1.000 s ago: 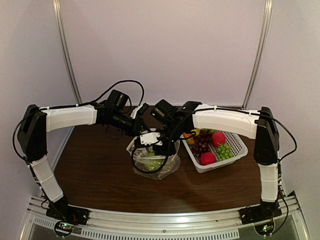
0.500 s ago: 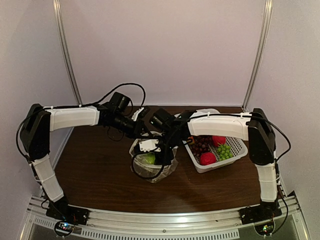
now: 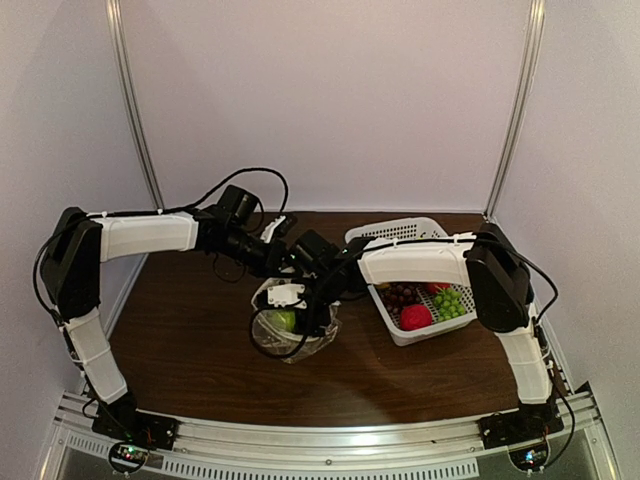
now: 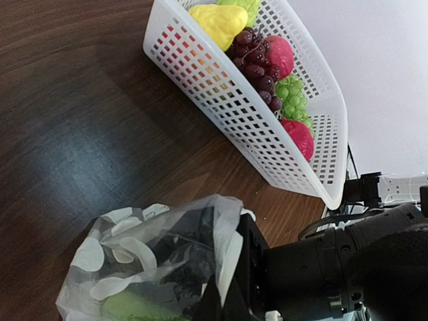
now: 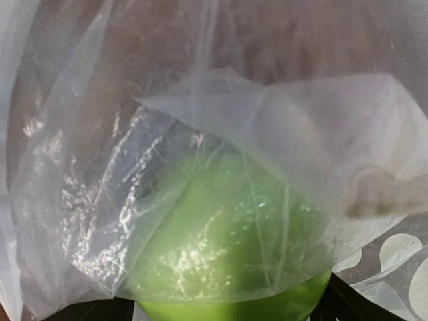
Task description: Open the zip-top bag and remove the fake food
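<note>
The clear zip-top bag with white dots stands on the brown table, its mouth up. My left gripper is shut on the bag's upper edge; in the left wrist view the fingers pinch the plastic. My right gripper reaches down into the bag. In the right wrist view its dark fingers stand wide apart on either side of a green round fruit, partly veiled by plastic. That fruit shows green in the top view. Whether the fingers press it, I cannot tell.
A white perforated basket sits right of the bag, holding a red fruit, green grapes and purple grapes. The left wrist view shows its wall, a yellow fruit and grapes.
My right arm has lowered its gripper into the bag. The bag has shifted a little left. My left gripper has kept hold of the edge.
</note>
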Motion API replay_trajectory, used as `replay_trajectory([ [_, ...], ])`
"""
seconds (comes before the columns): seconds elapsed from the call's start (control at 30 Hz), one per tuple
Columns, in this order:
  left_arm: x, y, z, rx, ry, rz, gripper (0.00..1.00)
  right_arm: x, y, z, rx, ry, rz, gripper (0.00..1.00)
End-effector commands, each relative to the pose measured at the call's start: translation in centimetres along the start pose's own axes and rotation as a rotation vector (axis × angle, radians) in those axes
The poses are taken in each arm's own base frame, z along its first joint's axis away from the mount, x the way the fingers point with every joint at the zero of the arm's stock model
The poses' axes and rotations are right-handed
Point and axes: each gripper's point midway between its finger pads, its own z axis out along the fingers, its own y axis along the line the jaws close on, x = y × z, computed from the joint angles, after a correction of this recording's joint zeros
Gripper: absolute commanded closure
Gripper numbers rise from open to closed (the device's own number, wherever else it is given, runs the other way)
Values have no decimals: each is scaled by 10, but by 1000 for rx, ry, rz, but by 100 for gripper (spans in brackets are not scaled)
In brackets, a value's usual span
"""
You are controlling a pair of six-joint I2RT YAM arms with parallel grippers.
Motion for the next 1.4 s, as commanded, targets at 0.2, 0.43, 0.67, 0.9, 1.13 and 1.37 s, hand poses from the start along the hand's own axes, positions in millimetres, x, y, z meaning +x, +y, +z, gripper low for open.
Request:
replay_trajectory([
  [0.2,4,0,-1,5,4,18,100,-32,-2,-5,-44,-112,80,1],
  [0.43,5,-2,-3,8,2,18,100,-43,-8,-5,-38,-160,132,0],
  [0.67,5,-2,-4,8,0,18,100,-45,-16,6,-35,-162,181,6],
  [0.9,7,2,-5,-12,3,18,100,-47,-26,-15,40,-163,179,31],
  [1.13,1,10,-15,-34,-11,21,100,-46,-35,-70,171,-169,170,40],
  [1.37,-4,17,-24,-52,-19,29,100,-35,-35,-105,222,-153,184,41],
])
